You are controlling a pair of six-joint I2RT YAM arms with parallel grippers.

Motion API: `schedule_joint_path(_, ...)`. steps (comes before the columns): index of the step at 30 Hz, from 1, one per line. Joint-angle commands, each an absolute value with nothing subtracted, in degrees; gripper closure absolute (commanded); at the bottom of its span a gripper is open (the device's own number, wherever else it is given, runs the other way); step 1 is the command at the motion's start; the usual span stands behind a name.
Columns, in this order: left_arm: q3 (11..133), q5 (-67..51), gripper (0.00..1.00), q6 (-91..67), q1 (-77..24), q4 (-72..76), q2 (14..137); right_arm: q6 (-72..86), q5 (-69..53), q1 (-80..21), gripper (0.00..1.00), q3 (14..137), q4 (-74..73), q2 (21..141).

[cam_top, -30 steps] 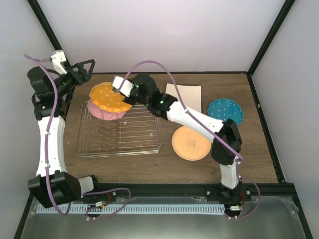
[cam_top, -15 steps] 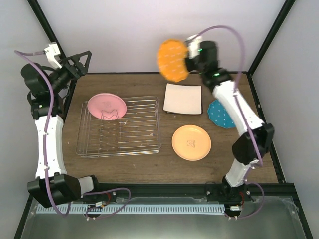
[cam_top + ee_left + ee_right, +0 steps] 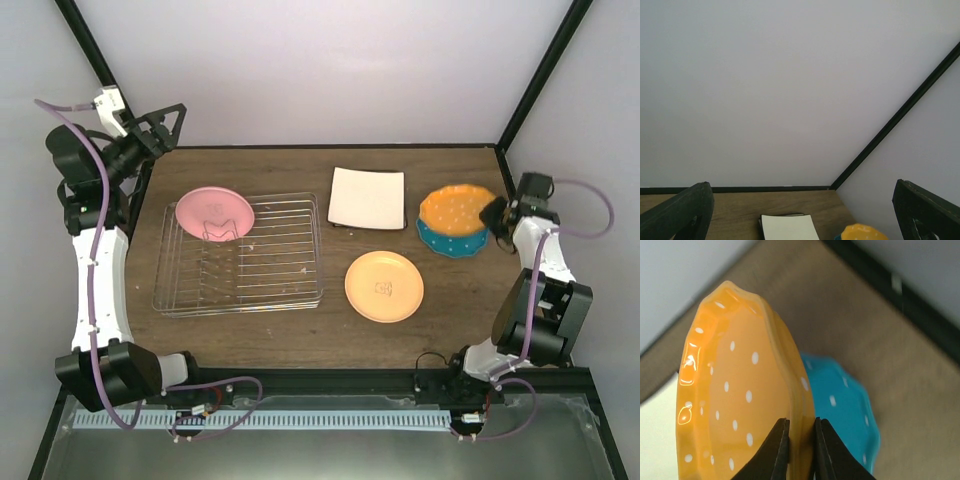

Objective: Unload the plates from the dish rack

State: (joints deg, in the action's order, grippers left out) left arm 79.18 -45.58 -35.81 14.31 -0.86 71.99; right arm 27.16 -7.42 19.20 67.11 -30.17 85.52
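At the far left, the left hand (image 3: pixel 168 128) hung high above the far-left corner of the bench (image 3: pixel 290 165). Its jaws were spread wide with nothing between them, and its wrist camera looked out at the back wall.

Just right of it lay the dish rack (image 3: pixel 275 272), a silver wire grid in a clear tray rim, with its long side running across the bench. One round pink plate (image 3: pixel 214 214) stood at the rack's far-left end, propped among the wires with its face turned up toward the overhead camera. The other wires showed bare.

Right of the rack, near the back edge, a square plate (image 3: pixel 367 197) lay flat on the wood, its upper side plain creamy white with no pattern visible. Nearer the arms, well apart from the square plate, a plain orange plate (image 3: pixel 384 286) also lay flat, round and glossy, with a small mark at its centre.

Further right, the orange dotted plate (image 3: pixel 458 207) sat tilted over the teal dotted plate (image 3: pixel 452 242). Both were round with wavy rims and scattered white dots. The teal one lay on the bench and showed mainly along its near side. Whether the two plates touched could not be told.

At the right edge, the right hand (image 3: pixel 494 214) pinched the orange dotted plate's rim. The wrist view showed its dark fingers (image 3: pixel 776 450) closed narrowly on either side of that rim.
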Motion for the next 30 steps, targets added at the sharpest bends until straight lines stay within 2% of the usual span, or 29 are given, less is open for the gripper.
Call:
schedule_joint_path(1, 79.6, -46.7, 0.00, -34.5, 14.1, -1.9, 71.6, 38.3, -20.9, 22.3, 0.99, 62.4, -18.2, 80.1)
schedule_joint_path(9, 78.7, -46.5, 0.00, -33.9, 14.2, -2.5, 70.9, 40.8, -22.5, 25.7, 0.99, 56.2, -13.2, 80.2)
schedule_joint_path(30, 77.0, -46.6, 0.00, -33.2, 14.1, -3.0, 70.4, 40.7, -21.5, 26.0, 0.99, 49.7, -4.5, 86.5)
